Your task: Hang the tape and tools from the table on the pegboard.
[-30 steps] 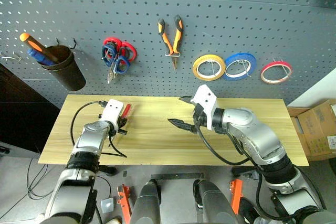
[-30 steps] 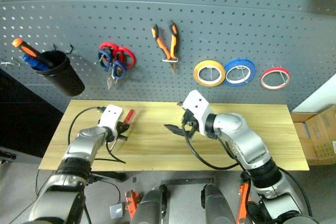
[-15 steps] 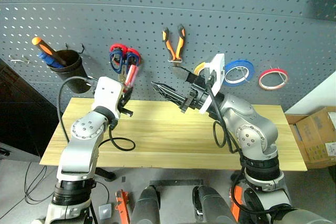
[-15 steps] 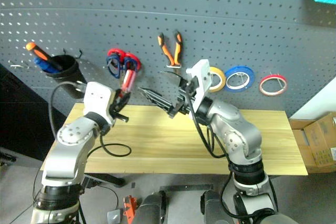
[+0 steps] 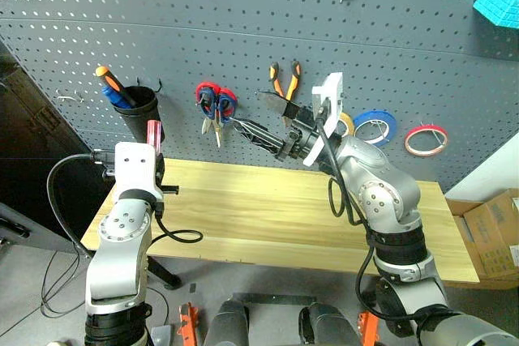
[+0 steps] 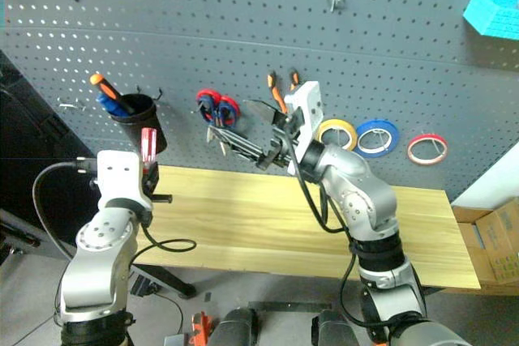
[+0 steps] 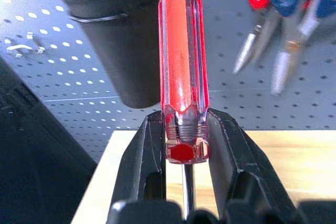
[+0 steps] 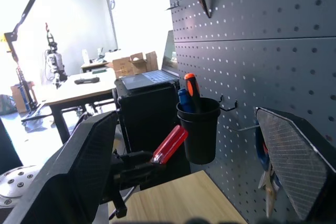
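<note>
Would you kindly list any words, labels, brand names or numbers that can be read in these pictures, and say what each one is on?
None can be read.
Cardboard box: dark marks on its side, too small to read.
Red screwdriver in the left claw: no print on the handle.
Tape rolls, pegboard and black cup: no lettering shows.

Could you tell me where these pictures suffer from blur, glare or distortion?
Left wrist view: the red-handled screwdriver in the left claw is sharp, the black cup and scissors behind it blurred. Right wrist view: the room beyond is washed out by window light. Head views: the pegboard rows bow, lens distortion.
</note>
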Controlling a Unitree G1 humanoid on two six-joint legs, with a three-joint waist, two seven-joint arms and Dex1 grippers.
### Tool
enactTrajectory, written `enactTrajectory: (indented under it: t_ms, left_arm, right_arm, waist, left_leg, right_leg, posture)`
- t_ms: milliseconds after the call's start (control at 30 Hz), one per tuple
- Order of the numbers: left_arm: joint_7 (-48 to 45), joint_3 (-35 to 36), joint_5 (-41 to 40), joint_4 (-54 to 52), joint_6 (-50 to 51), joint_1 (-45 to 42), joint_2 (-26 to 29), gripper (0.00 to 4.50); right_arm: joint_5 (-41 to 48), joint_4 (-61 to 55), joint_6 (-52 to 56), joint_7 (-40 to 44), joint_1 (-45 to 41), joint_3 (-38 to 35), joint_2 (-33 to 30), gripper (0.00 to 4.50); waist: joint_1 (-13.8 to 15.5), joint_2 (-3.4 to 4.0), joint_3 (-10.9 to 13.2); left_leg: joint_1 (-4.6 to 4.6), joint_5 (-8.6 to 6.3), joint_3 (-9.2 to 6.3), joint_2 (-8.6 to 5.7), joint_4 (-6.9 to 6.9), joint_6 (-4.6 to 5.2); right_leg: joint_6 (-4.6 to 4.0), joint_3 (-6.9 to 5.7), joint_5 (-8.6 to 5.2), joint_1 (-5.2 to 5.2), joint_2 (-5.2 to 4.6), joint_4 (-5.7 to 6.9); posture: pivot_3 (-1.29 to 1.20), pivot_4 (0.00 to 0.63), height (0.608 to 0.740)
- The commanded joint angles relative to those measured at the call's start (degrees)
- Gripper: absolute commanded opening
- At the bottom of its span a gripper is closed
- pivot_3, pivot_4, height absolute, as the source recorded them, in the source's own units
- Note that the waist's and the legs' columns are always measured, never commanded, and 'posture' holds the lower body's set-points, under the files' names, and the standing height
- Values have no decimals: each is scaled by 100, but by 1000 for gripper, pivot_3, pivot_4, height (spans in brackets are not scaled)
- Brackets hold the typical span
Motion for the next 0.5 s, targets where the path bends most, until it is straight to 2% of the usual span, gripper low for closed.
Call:
enactTrajectory:
  t_ms: [33, 233, 333, 500]
  left_arm:
    - [169, 477, 58, 216, -485, -1010, 473, 749]
    - [72, 763, 47, 1512, -1266, -2464, 1427, 749]
    - [19, 703, 36, 2745, -2023, -3339, 1820, 749]
    - [-216, 546, -120, 4695, -3401, -4308, 1952, 749]
  right_arm:
    - [105, -106, -142, 100, -222, -59, -27, 4500]
    - [157, -109, -159, 101, -365, -77, 6, 4500]
    - [183, -88, -164, 56, -461, -76, 84, 4500]
    - [104, 43, -275, 29, -502, -39, 187, 4500]
  waist:
    - [65, -8, -10]
    - [98, -3, -114]
    - [112, -7, -134]
    - [163, -15, -148]
  left_leg:
    - [2, 0, 0, 0, 0, 0]
    - [8, 13, -6, 11, -1, -19]
    - [14, 12, 4, 10, -4, -20]
    - [25, 13, 2, 12, -4, -20]
  right_leg:
    - [-1, 0, 1, 0, 1, 2]
    - [-20, 4, 17, 0, 24, -1]
    - [-19, 9, 17, 1, 21, -1]
    - [-16, 8, 20, 4, 26, 6]
  posture:
    - [212, 12, 740]
    - [208, 4, 740]
    - [206, 1, 740]
    - [186, 0, 740]
